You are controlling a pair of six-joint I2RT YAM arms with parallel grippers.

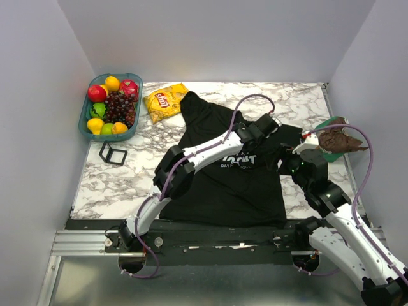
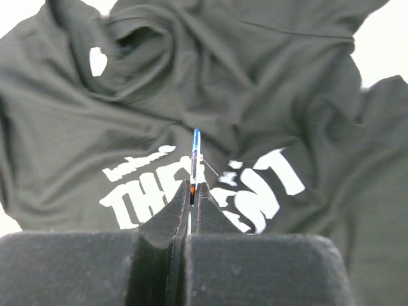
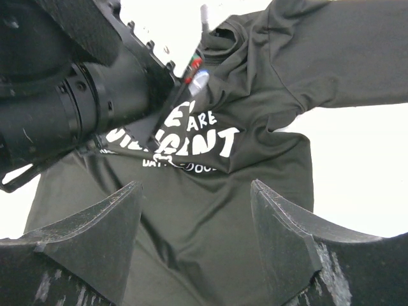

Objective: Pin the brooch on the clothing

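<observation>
Jaws of the left gripper point(image 2: 191, 199) pinch the brooch point(image 2: 195, 153) on edge, its disc pointing straight out toward the print on the shirt point(image 2: 268, 83) just ahead; the right gripper point(image 3: 194, 204), spread wide and empty, hangs near.

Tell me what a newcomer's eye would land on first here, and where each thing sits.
The crumpled black T-shirt with white print fills the middle of the marble table. Above its lettering the left gripper is shut on the brooch, seen edge-on, while the right gripper hangs open over the shirt. At the back left, a basket of bright fruit and a yellow chip bag stand out.
</observation>
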